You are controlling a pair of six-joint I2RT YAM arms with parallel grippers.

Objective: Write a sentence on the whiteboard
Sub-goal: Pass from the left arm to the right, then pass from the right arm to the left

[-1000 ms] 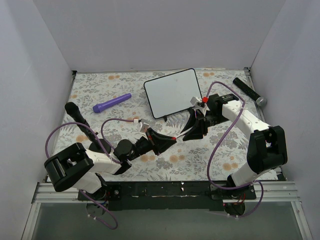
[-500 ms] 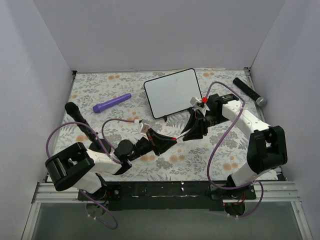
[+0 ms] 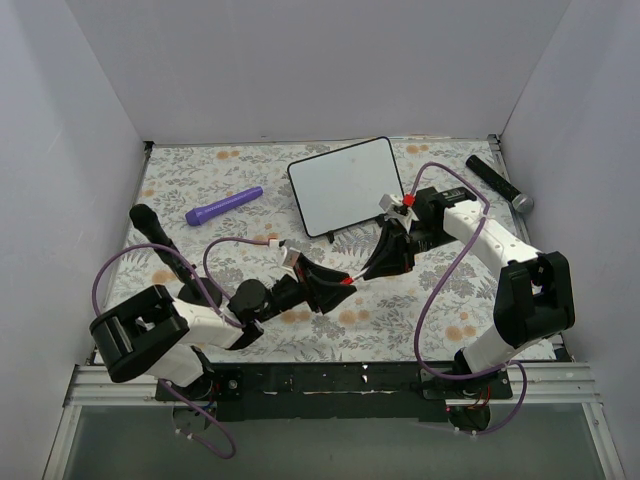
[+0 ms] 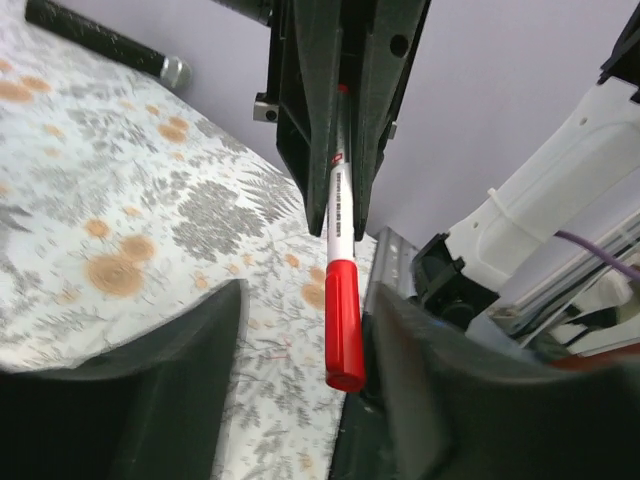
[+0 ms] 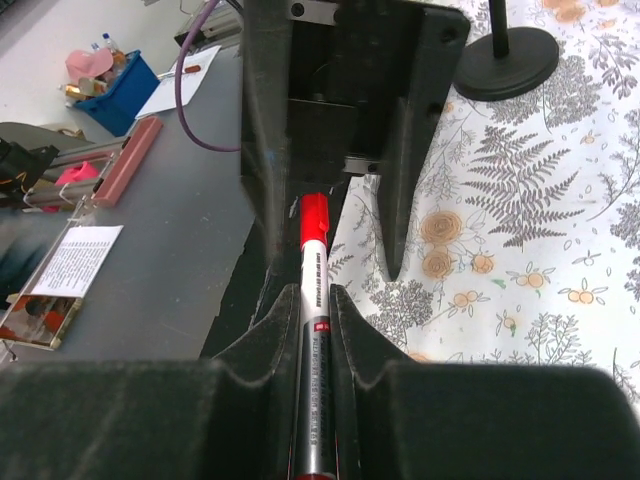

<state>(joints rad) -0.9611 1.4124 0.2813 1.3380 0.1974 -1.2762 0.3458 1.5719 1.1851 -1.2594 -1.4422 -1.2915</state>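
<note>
The floral tablecloth (image 3: 200, 170) takes up the whole floor of the booth. The whiteboard (image 3: 347, 186) is propped at the far middle of it, leaning on its thin stand. From above its face looks bare white, and I can make out no red letters anywhere, so none of the sentence is written.

In front of the board, a little toward the near edge, the two arms meet nose to nose. The right gripper (image 5: 313, 295) is clamped on the barrel of a white marker (image 4: 340, 215) and points it at the other arm. The left gripper (image 4: 305, 300) is spread wide. Its fingers stand either side of the marker's red cap (image 4: 342, 320), with a clear gap on both sides and no contact that I can see.

A purple pen (image 3: 224, 206) lies off to the left of the board. A black stick with a grey end (image 3: 497, 183) lies by the right wall. Neither arm is near them.

By my reading this is the very start of the job. The marker is in hand but the cap is on it. What's left is to close on the cap and pull it off, then carry the tip up to the board and do all of the writing.
</note>
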